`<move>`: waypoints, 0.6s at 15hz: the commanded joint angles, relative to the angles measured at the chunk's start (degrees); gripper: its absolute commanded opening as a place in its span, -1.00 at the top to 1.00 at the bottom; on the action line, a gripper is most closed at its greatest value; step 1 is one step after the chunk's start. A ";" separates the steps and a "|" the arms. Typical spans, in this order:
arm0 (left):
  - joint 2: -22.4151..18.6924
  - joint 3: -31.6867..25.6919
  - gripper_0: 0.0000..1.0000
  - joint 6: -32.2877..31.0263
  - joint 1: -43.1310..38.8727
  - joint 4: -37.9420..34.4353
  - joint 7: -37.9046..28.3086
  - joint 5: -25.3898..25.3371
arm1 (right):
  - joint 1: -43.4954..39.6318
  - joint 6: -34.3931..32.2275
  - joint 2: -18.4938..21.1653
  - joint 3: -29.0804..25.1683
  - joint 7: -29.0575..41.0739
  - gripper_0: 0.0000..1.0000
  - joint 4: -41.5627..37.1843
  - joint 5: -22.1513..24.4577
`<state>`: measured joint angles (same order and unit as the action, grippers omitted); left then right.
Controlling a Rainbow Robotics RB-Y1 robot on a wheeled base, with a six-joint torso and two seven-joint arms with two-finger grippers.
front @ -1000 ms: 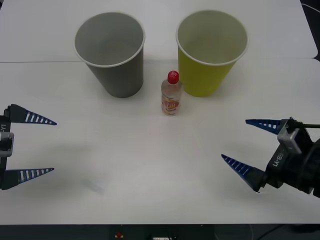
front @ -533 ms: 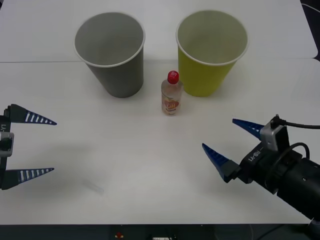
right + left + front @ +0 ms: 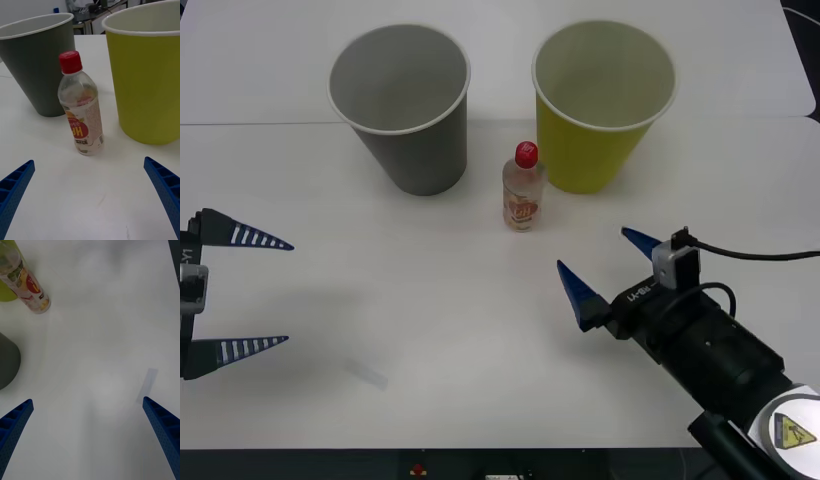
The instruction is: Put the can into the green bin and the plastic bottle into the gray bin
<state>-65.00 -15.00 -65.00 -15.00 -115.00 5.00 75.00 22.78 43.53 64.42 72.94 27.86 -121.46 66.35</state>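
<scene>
In the front view you see the large gray tapered paper-cup-shaped bin (image 3: 402,105) standing upright at the upper left of the white table (image 3: 480,330) and the large yellow-green tapered bin (image 3: 602,102) upright at the upper right, with the small clear plastic bottle with a red cap and orange-red label (image 3: 523,189) standing upright between them, slightly nearer to you and close to the yellow-green bin's base. Your right gripper (image 3: 606,268) sits at the lower right of centre, its blue ribbed fingers spread apart and pointed toward the bottle, holding nothing and well short of it. Your left gripper (image 3: 240,292) hangs at the left edge, fingers also spread wide and empty. In the right wrist view you look straight at the bottle (image 3: 80,107), upright on the table, the gray bin (image 3: 39,63) behind it on one side and the yellow-green bin (image 3: 146,73) just beside it on the other; the two blue fingertips (image 3: 15,187) stand far apart at the corners, clear of everything. In the left wrist view the bottle (image 3: 26,287) appears far off, with an edge of the gray bin (image 3: 7,362) nearer, and bare table lies between the released fingers (image 3: 161,427).
</scene>
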 commanded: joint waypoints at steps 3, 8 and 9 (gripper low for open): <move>0.00 0.00 -1.00 0.00 0.00 0.00 0.00 0.00 | 3.77 1.12 -7.90 1.24 1.05 -1.00 8.00 0.01; 0.00 0.00 -1.00 0.00 0.00 0.00 0.00 0.00 | 7.90 2.35 -17.66 2.64 1.76 -1.00 18.02 -0.08; 0.00 0.00 -1.00 0.00 0.00 0.00 0.00 0.00 | 8.86 4.20 -19.68 3.61 2.19 -1.00 20.39 0.01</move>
<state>-65.00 -15.00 -65.00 -15.00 -115.00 5.00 75.00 30.95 46.48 46.20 75.91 29.75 -102.77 66.28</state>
